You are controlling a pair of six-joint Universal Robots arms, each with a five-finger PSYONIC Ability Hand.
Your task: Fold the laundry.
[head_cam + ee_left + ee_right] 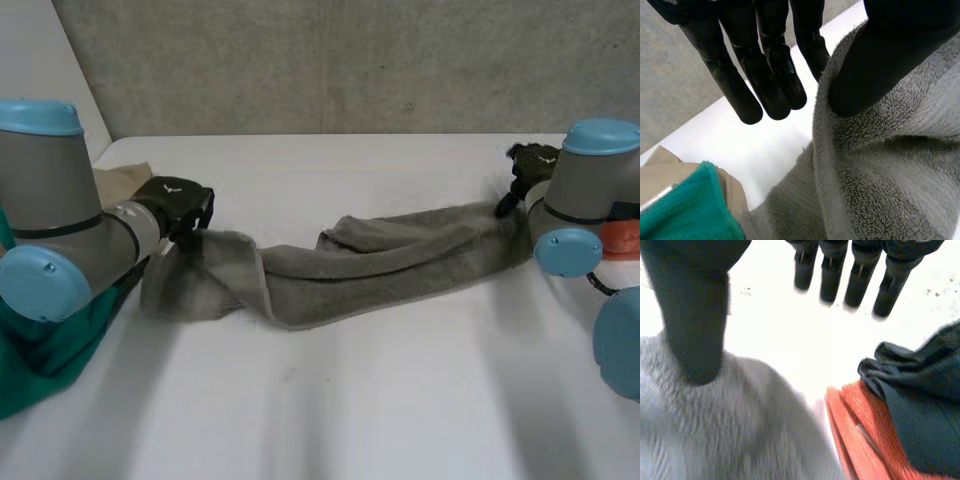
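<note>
Towel (390, 262): grey, bunched lengthwise, stretched across the white surface (350, 400).
Left robot hand (765, 60): at its left end, fingers straight, thumb on it.
Right robot hand (695, 305): at its right end, fingers straight, thumb on it.
Nearby: green cloth (50, 340) left, orange cloth (860, 440) right.

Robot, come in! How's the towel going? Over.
Left hand nearly closed, thumb on grey towel, one end. Right hand open, thumb on other end. Towel stretched out, rumpled, unfolded. Green cloth by left hand; orange cloth, dark cloth by right.
</note>
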